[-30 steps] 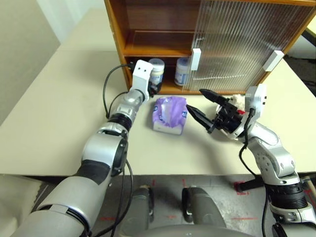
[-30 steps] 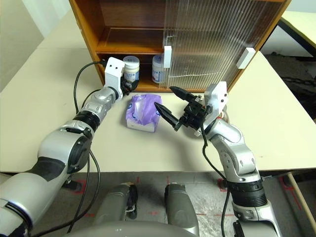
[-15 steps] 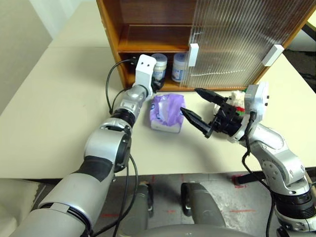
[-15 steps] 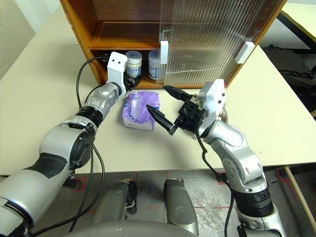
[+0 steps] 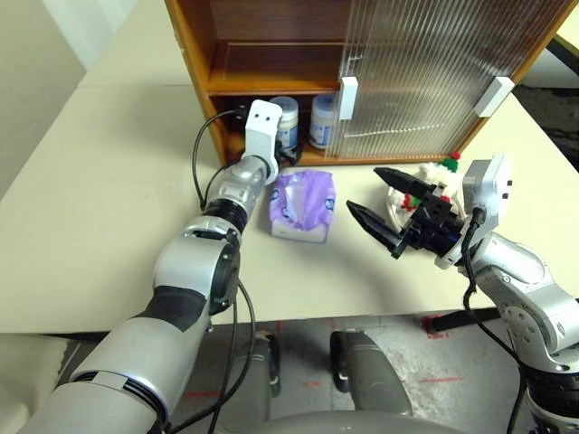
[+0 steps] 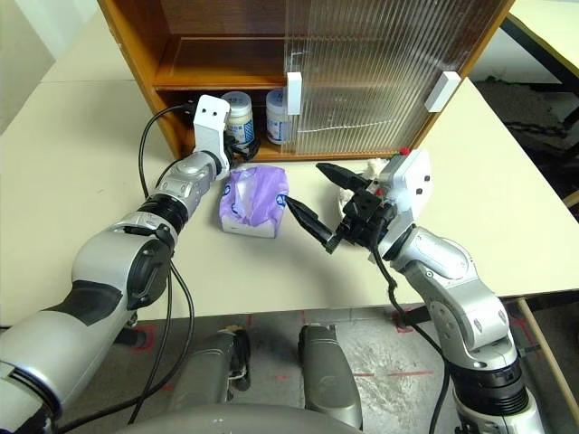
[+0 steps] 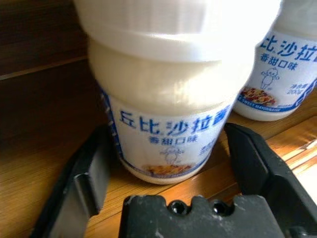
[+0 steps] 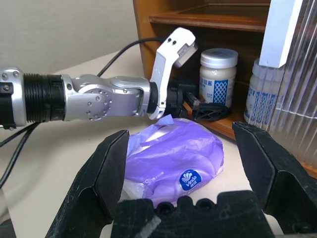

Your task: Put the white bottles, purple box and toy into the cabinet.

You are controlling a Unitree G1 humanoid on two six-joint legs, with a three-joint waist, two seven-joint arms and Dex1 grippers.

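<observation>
The orange-brown cabinet stands open on its left side. Two white bottles stand on its bottom shelf, one to the left of the other. My left gripper reaches into the cabinet. Its fingers are open on either side of the left bottle. The purple box lies on the table in front of the cabinet. To its right my right gripper hovers open and empty, facing the box. The toy sits behind that gripper.
The ribbed sliding doors with white handles cover the cabinet's right part. Its upper shelf holds nothing. The beige table has open room to the left, and its front edge runs close below the arms.
My left gripper's fingers have spread wider around the left bottle. My right gripper has drawn back from the purple box, to the right. The head camera has tilted.
</observation>
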